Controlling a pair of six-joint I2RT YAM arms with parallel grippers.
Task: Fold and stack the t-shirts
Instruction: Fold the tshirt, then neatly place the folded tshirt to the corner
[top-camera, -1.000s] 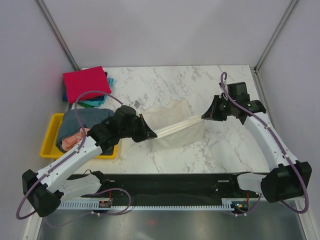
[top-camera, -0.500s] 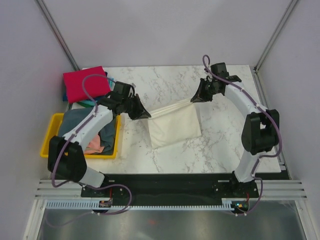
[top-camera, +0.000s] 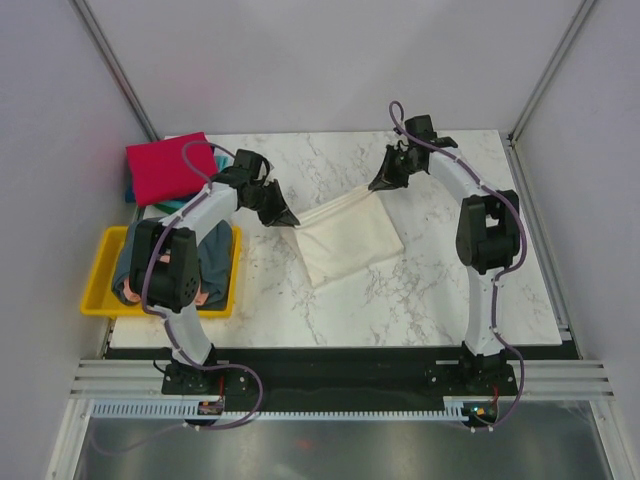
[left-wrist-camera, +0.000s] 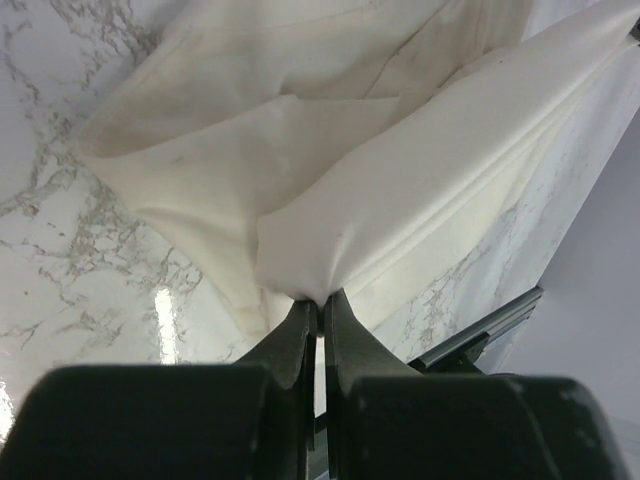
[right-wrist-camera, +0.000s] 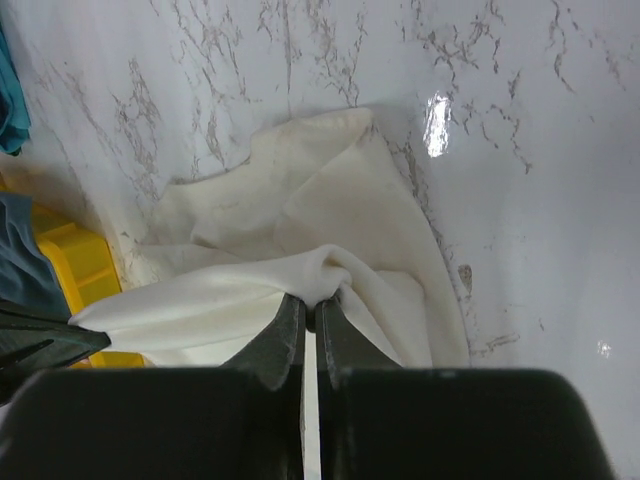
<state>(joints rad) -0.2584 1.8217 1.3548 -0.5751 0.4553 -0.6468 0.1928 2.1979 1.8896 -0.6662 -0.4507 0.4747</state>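
Cream-white t-shirt (top-camera: 350, 242), one edge pinched in the tightly closed left fingers (left-wrist-camera: 296, 335) and right fingers (right-wrist-camera: 287, 328): hold it taut and level as you lay the fold.

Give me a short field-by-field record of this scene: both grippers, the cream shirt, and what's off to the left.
left gripper: shut on cream-white t-shirt
right gripper: shut on the same edge, other end
cream-white t-shirt: gripped edge taut between grippers, rest on table
red t-shirt: folded, far left corner
yellow tray: holds slate grey-blue t-shirt
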